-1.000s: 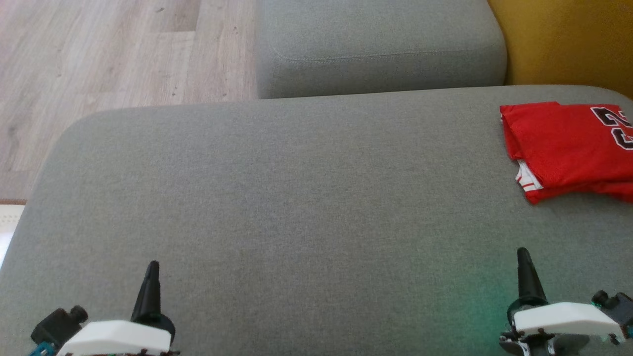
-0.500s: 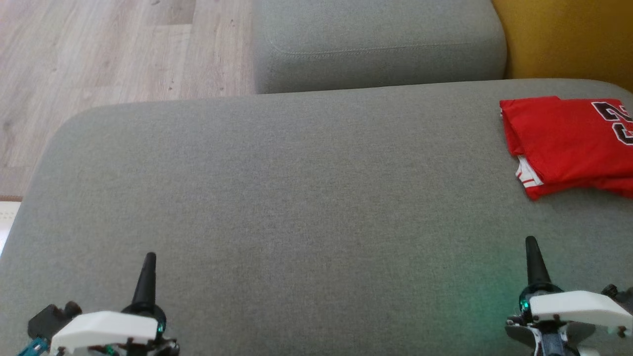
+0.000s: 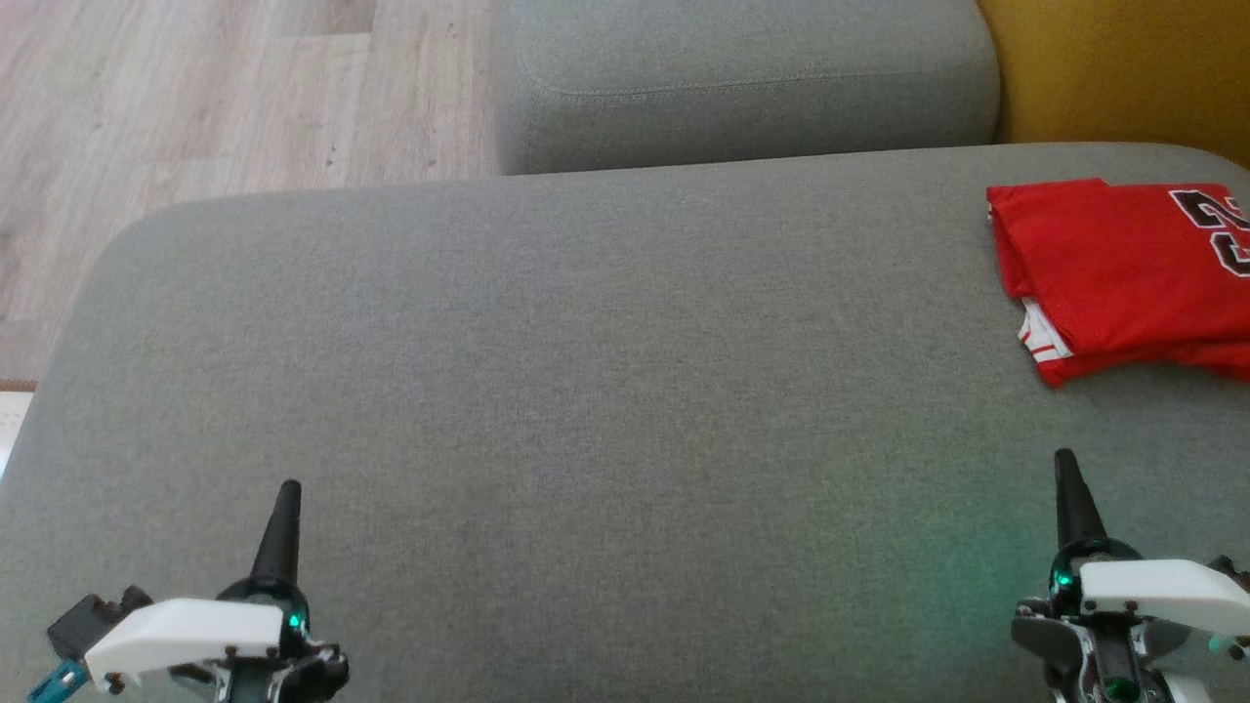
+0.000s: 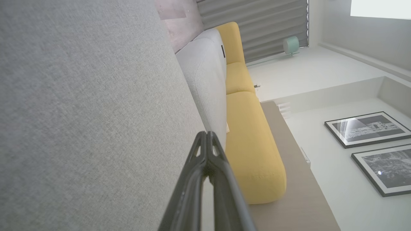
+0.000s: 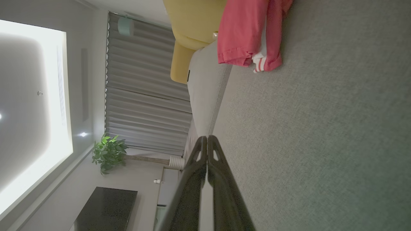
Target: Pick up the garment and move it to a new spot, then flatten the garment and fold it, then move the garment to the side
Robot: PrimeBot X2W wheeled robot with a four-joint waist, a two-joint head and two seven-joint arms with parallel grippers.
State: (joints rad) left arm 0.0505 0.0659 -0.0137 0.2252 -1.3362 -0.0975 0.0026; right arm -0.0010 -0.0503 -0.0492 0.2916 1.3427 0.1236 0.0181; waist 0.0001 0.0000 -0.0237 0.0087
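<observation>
- Garment (image 3: 1123, 273): red jersey, folded into a flat stack. It has dark numerals with white edging on its right part, and white trim with red stripes shows at its near left corner. It lies on the far right of the grey seat (image 3: 605, 371), and the right edge of the head view cuts it off.
- Grey seat: broad woven-fabric surface with rounded corners.
- Left tool (image 3: 287, 486): at the lower left of the head view, white housing behind it. Its two dark fingers are pressed together into one point, with nothing between them. It stands over the near left part of the seat, well apart from the garment. Whether it touches the fabric cannot be told.
- Right tool (image 3: 1066, 457): at the lower right of the head view. Its fingers are pressed together, tips meeting, with nothing in them. The garment lies beyond it and apart from it, and appears at the top of the right wrist view.
- Green glow (image 3: 937, 586): faint tint on the seat fabric just left of the right tool.
- Second grey cushion (image 3: 742, 88): set against the far edge of the seat, with a stitched seam along its top.
- Yellow sofa (image 3: 1123, 68): at the far right corner, beside the second cushion.
- Wooden floor (image 3: 195, 98): pale planks to the far left.
- Rug edge (image 3: 12, 430): pale strip at the left border.
- Framed pictures (image 4: 367, 128): two, black-framed, on a white wall.
- Curtain (image 5: 144, 96): grey, pleated.
- Potted plant (image 5: 107, 154): green, beside the curtain.
- Dark screen (image 5: 106, 208): near the plant.
</observation>
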